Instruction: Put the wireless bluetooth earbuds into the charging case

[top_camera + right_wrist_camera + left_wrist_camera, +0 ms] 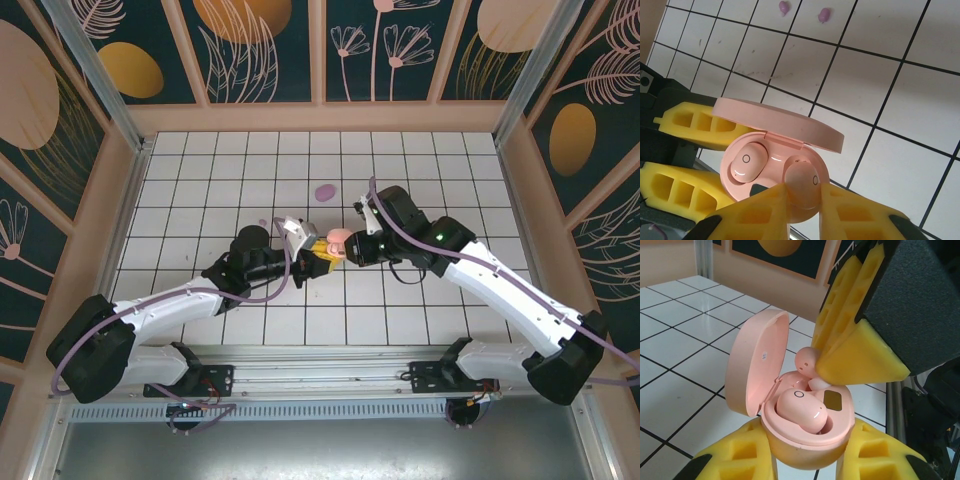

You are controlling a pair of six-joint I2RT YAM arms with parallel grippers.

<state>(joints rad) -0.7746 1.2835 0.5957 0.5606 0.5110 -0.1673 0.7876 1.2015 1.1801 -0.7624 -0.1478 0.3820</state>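
My left gripper (807,452) is shut on the base of a pink charging case (790,442), held above the white tiled floor with its lid (757,365) swung open. One pink earbud (802,410) sits in the case's left well (746,162). A second pink earbud (802,184) is between the yellow pads of my right gripper (802,200), which is opening. This earbud rests at the mouth of the other well, tilted, with its tip (806,360) inside the case. In the top view both grippers meet at the case (338,240) near the floor's middle.
A purple oval lump (324,191) lies on the tiles behind the grippers. Two tiny lilac bits (784,6) (824,15) lie on the floor farther off. Patterned walls and metal posts enclose the tiled floor (450,180) on three sides.
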